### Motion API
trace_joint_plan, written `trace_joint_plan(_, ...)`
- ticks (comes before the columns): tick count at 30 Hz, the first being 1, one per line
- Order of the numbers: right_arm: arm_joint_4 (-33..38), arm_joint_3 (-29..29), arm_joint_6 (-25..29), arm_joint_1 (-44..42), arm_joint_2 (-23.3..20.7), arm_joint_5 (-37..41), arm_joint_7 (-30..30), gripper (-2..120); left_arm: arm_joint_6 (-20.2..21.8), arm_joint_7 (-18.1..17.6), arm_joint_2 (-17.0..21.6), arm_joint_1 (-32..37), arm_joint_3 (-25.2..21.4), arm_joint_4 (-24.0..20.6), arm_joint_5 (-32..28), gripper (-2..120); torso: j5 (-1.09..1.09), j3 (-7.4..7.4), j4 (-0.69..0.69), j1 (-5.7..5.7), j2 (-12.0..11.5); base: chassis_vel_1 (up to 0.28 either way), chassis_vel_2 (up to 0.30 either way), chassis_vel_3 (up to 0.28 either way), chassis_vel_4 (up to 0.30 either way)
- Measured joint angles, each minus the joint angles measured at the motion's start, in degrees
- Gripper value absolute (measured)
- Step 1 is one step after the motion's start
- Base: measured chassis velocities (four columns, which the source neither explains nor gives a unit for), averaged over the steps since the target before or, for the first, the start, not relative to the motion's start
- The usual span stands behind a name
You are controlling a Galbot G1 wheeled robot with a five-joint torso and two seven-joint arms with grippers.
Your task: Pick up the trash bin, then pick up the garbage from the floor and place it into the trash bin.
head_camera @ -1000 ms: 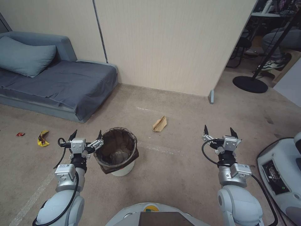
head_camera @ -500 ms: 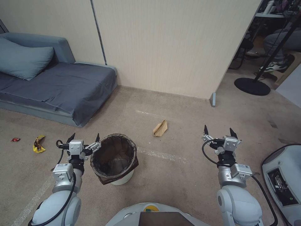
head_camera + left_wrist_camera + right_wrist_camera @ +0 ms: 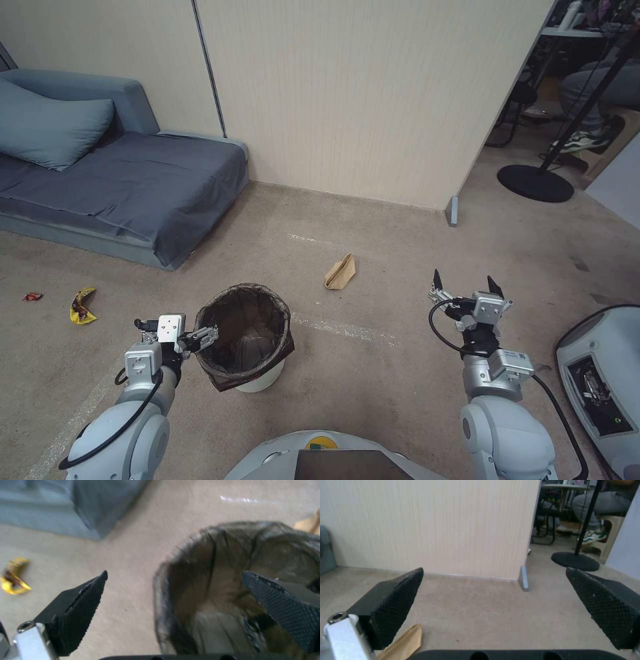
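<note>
Bin rim is what we note first: the left gripper [image 3: 177, 331] stands spread wide, straddling the near-left rim of the trash bin [image 3: 245, 337], one finger [image 3: 283, 613] over the bagged interior and the other outside above the floor [image 3: 373, 373]. We see the right gripper [image 3: 465, 286] released, hovering well apart to the right. Farther off lie the brown paper bag [image 3: 341, 272] and the yellow wrapper [image 3: 81, 305].

White trash bin [image 3: 244, 333] upright on floor [image 3: 373, 373], dark-bagged; brown paper bag [image 3: 341, 272] beyond.

Beige panelled wall [image 3: 347, 100] behind tan carpet; grey-blue sofa [image 3: 113, 180] at left.
</note>
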Motion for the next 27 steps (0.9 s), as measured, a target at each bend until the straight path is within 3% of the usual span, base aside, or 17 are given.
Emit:
trace_joint_plan(8, -1.7, -1.2, 0.4, 0.3, 0.0, -1.1, 0.2, 100, 2.0, -4.9, 2.5, -2.1, 0.9, 2.1, -5.2, 100, 0.0, 0.0, 0.0, 0.0, 0.0, 0.0, 0.0, 0.0, 0.0)
trace_joint_plan(13, -2.9, -2.4, 0.6, 0.4, 0.0, -1.8, 0.2, 100, 2.0, -5.5, 2.5, -2.4, 1.3, 3.4, -5.3, 100, 0.0, 0.0, 0.0, 0.0, 0.0, 0.0, 0.0, 0.0, 0.0)
trace_joint_plan(16, -4.0, -3.2, 0.8, 0.6, 0.0, -2.2, 0.2, 100, 1.9, -7.7, 2.3, -3.6, 2.6, 5.4, -5.2, 100, 0.0, 0.0, 0.0, 0.0, 0.0, 0.0, 0.0, 0.0, 0.0)
trace_joint_plan(27, -6.2, -3.6, 2.4, 0.6, 0.0, -2.8, 0.1, 100, 1.7, -8.8, 2.3, -5.2, 5.1, 11.6, -4.4, 100, 0.0, 0.0, 0.0, 0.0, 0.0, 0.0, 0.0, 0.0, 0.0)
